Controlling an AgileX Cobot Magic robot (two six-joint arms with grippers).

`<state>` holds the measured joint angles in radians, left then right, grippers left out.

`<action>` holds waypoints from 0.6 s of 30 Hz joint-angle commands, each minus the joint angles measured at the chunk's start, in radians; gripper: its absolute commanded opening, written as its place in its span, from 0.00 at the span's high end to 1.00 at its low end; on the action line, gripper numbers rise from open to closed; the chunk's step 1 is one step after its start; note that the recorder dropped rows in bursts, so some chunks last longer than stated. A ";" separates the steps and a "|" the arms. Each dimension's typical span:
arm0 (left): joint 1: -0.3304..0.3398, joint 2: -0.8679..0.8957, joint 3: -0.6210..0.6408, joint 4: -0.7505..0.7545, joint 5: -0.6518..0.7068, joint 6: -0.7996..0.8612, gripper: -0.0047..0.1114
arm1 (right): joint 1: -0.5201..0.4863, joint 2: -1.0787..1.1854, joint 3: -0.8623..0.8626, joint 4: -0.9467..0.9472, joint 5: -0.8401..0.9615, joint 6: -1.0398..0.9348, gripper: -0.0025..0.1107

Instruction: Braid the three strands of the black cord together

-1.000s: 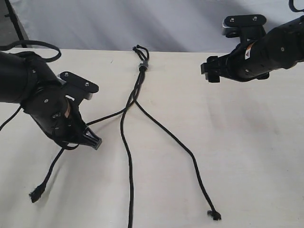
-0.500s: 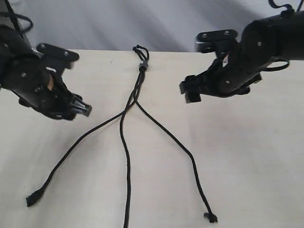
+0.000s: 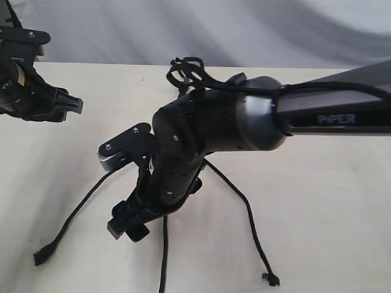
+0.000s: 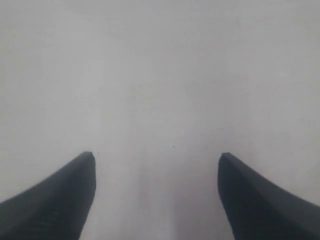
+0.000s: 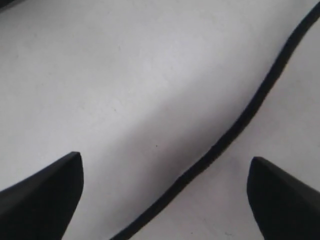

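The black cord lies on the pale table with its loops at the far edge; my right arm hides its grey band. The left strand runs to a frayed knot. The middle strand runs off the near edge. The right strand ends in a knot. My right gripper reaches across the middle, low between the left and middle strands. It is open over one strand; which one I cannot tell. My left gripper hangs open over bare table at the far left.
The thick right arm spans the table from the right and covers the cord's upper part. Glossy arm cables loop near the cord's far end. A grey backdrop stands behind the table's far edge.
My right arm has swung from the far right across and down over the cord's middle. My left gripper has drawn back up and to the left, away from the left strand, which now lies flat.
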<state>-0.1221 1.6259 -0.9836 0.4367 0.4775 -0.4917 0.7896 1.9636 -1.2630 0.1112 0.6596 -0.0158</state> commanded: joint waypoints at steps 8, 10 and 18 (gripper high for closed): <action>0.004 0.001 -0.001 0.001 -0.008 -0.002 0.39 | 0.004 0.123 -0.066 -0.062 0.084 0.080 0.44; 0.004 0.001 -0.001 0.001 -0.010 -0.002 0.39 | 0.004 0.126 -0.066 -0.076 0.077 0.080 0.61; 0.004 0.001 -0.001 0.001 -0.025 -0.002 0.39 | 0.004 0.093 -0.110 -0.130 0.159 0.071 0.98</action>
<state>-0.1221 1.6259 -0.9836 0.4367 0.4676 -0.4917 0.7923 2.0810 -1.3406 0.0238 0.7584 0.0564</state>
